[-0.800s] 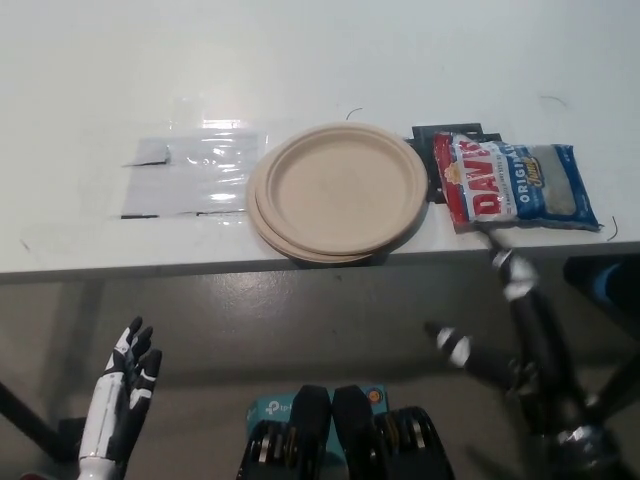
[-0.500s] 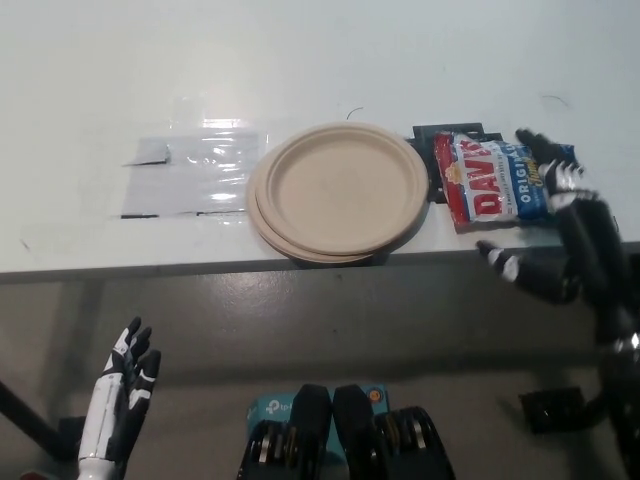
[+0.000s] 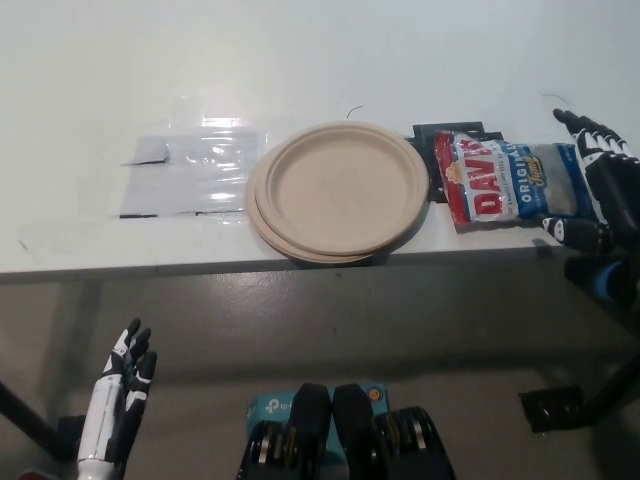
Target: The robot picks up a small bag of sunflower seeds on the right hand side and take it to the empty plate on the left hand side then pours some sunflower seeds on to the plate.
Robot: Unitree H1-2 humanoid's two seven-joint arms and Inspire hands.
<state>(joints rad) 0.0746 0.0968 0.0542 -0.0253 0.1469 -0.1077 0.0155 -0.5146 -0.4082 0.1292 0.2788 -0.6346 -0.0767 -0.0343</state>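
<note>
The bag of sunflower seeds (image 3: pixel 510 184), red, white and blue, lies flat on the white table right of the plate. A tan paper plate (image 3: pixel 338 188) sits bare near the table's front edge, stacked on another. My black right hand (image 3: pixel 600 185) is open at the bag's right end, fingers spread above and beside it, holding nothing. My white left hand (image 3: pixel 120 395) rests open low at the lower left, below the table.
The white table (image 3: pixel 300 70) spreads across the upper picture, its front edge running just below the plate. A clear plastic sheet (image 3: pixel 190 175) lies left of the plate. A small black object (image 3: pixel 447 131) peeks out behind the bag.
My right hand moved right and farther back, uncovering the bag's right part and stopping at its right end. The left hand stayed put.
</note>
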